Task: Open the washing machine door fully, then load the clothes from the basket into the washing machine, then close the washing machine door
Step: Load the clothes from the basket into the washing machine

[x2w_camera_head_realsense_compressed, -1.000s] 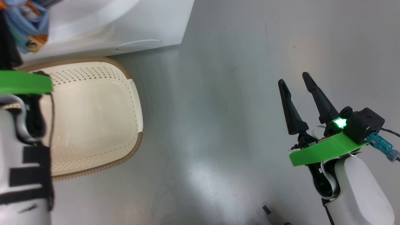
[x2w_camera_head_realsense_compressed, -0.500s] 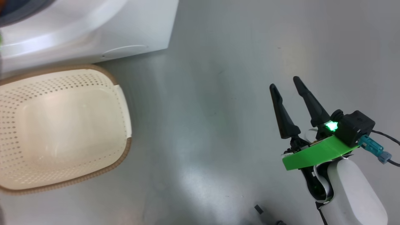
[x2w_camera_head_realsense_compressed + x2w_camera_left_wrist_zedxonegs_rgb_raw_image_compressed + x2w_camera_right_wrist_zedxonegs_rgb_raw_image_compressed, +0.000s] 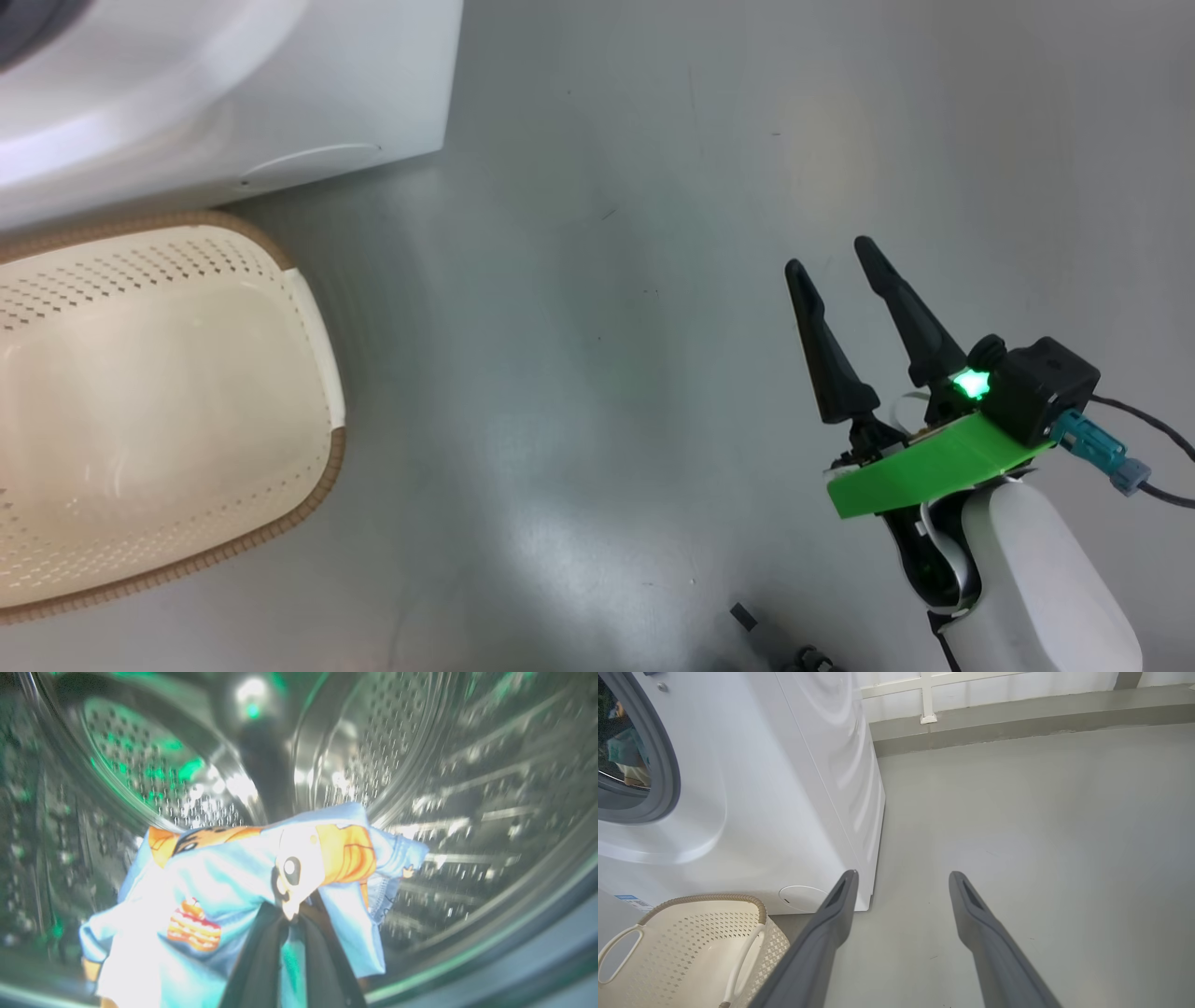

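Inside the steel perforated drum [image 3: 397, 742] of the washing machine [image 3: 280, 103], my left gripper [image 3: 289, 924] is shut on the clothes [image 3: 210, 877], a blue bundle with orange cartoon prints that hangs over its dark fingers. The cream basket [image 3: 317, 336] stands on the floor in front of the washer with nothing in it; its handle side [image 3: 752, 938] appears low in the right wrist view. My right gripper [image 3: 833, 259] hovers open over bare floor, well right of the basket, fingers spread [image 3: 903, 876]. The washing machine door is out of view.
Grey floor [image 3: 607, 327] stretches between the basket and my right arm. The washer's white side [image 3: 822, 774] runs back to a low wall ledge [image 3: 1017, 714]. A grey gasket ring [image 3: 668, 779] frames the drum opening. Small dark bits [image 3: 747, 618] lie near the head view's bottom edge.
The head camera has swung, so washer and basket sit further left. My left forearm and the clothes, at that view's left edge a second ago, have left it. The right gripper stays open.
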Motion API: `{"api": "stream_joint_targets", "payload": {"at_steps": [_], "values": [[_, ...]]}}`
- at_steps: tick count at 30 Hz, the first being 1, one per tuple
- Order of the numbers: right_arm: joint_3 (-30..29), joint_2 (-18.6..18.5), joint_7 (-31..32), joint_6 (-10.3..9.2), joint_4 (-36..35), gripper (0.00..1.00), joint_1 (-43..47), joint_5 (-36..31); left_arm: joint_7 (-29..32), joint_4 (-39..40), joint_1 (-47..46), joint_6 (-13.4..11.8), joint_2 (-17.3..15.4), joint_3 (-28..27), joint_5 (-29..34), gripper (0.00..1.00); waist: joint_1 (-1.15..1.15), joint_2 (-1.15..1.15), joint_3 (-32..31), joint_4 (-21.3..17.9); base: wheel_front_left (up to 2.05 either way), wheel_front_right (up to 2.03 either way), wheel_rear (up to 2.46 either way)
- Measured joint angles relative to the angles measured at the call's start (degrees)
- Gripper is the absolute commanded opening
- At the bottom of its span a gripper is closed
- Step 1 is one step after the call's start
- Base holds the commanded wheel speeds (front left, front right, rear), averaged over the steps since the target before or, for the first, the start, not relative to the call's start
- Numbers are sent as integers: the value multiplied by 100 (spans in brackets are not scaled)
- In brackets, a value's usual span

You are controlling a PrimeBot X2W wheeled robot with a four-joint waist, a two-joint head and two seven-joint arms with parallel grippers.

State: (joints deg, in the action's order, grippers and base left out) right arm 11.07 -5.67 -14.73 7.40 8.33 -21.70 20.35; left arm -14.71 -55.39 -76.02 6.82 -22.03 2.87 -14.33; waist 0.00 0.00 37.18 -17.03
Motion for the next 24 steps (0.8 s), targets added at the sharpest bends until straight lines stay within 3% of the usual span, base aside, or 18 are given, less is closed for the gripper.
{"api": "stream_joint_targets", "payload": {"at_steps": [2, 4, 5, 6, 7, 15, 24], "values": [[0, 1, 0, 0, -1, 100, 44, 1, 1, -285, 78, 0, 2, 13, 1, 46, 0, 0, -11, -18, 0, 0, 0], [-1, 1, 0, 0, 1, 100, 64, 2, 0, -505, 55, 1, 2, 23, 8, 40, 0, 0, -14, -20, 0, 0, 0], [-4, 1, 0, 0, -1, 100, 64, 2, 1, -616, 31, 2, -1, 51, 11, 45, 0, 0, -13, -19, 0, 0, 0], [-5, 2, 0, 0, -1, 100, 64, 2, 1, -693, 14, 3, -2, 70, 32, 66, 0, 0, -10, -17, 0, 0, 0], [-10, 2, 0, 0, -1, 100, 64, 2, 1, -772, -23, 8, 0, 83, 43, 98, 0, 0, -9, -13, 0, 0, 0], [-21, 4, 0, 0, 0, 100, 62, 2, 1, -1281, -266, 27, 21, 255, 140, 100, 0, 0, -53, 70, 0, 0, 0], [-88, -9, 0, 0, -2, 100, 62, 1, 1, -940, -103, 52, 271, 101, -174, 100, 0, 0, -112, 200, 0, 0, 0]]}}
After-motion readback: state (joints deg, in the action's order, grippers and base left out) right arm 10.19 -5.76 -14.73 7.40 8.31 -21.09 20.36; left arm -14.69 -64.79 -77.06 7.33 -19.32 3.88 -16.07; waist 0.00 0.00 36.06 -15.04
